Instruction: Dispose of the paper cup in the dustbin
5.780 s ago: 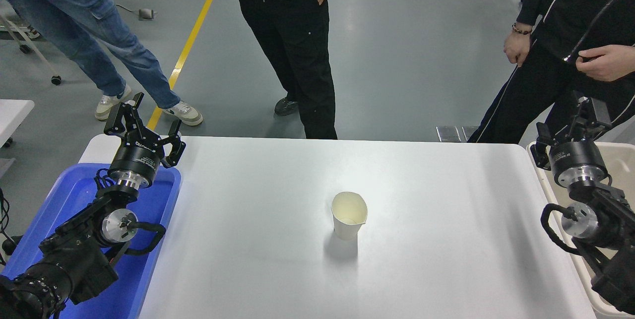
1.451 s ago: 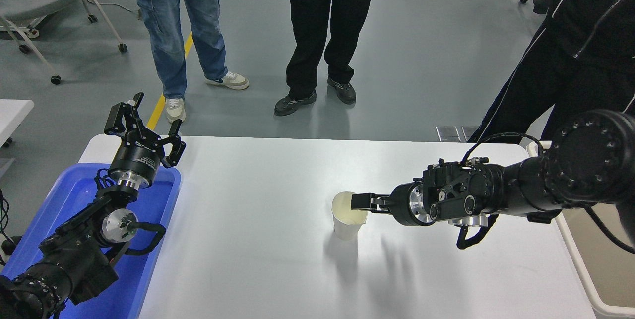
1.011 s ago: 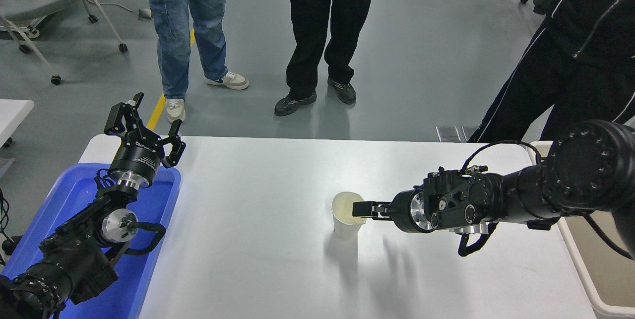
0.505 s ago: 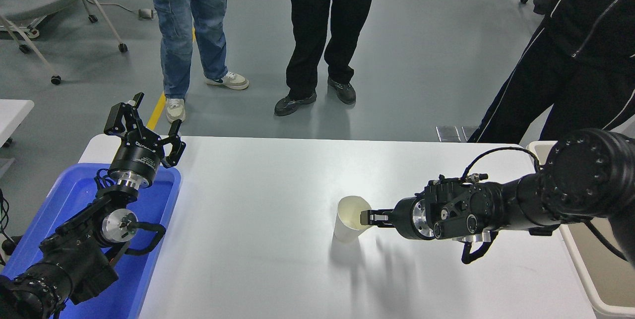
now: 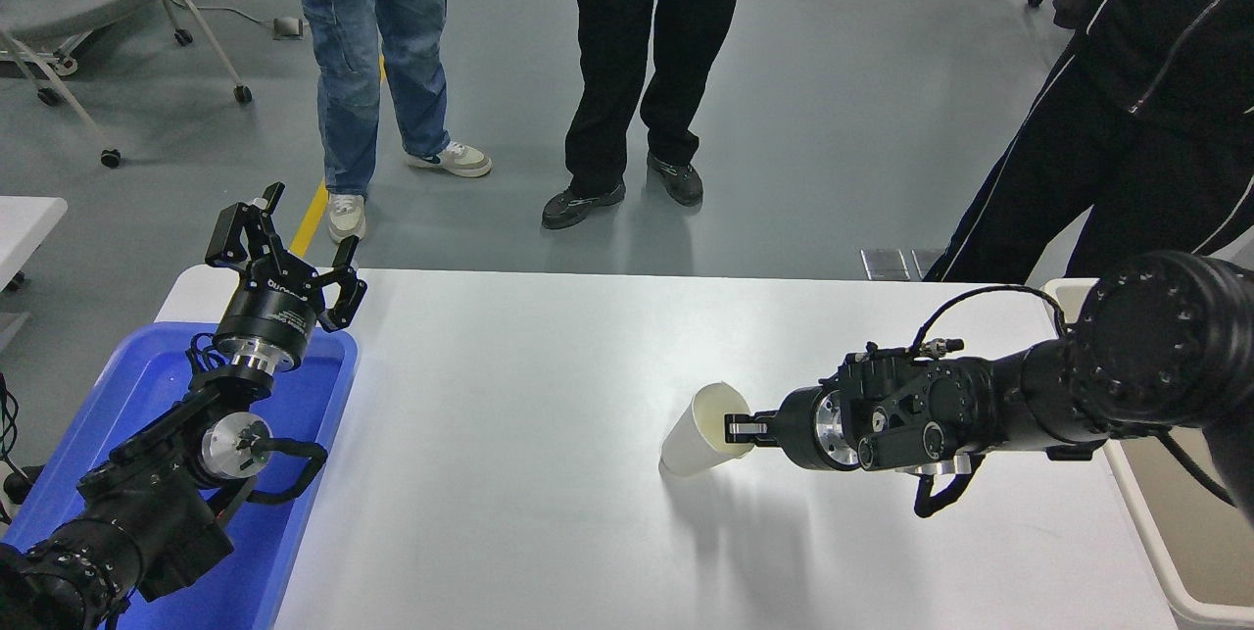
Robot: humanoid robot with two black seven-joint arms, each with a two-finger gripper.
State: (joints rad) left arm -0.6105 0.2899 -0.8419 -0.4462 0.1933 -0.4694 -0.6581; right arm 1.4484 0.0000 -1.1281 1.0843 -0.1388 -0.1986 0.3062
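The white paper cup [image 5: 698, 439] is at the table's middle, tilted with its rim leaning right and its base at the tabletop. My right gripper [image 5: 733, 429] reaches in from the right and is shut on the cup's rim. The beige dustbin [image 5: 1148, 532] shows only as a rim and a strip of inner wall at the right edge, mostly hidden behind my right arm. My left gripper [image 5: 284, 243] is parked open at the lower left, above the blue bin.
A bright blue bin [image 5: 147, 395] sits at the table's left edge under my left arm. Three people stand at the far side: blue jeans [image 5: 362, 52], black trousers [image 5: 637, 42], and a black jacket [image 5: 1136, 91] at the right.
My right gripper closed on the cup's rim and pulled it right, tipping the cup from upright to tilted. The left arm has not moved.
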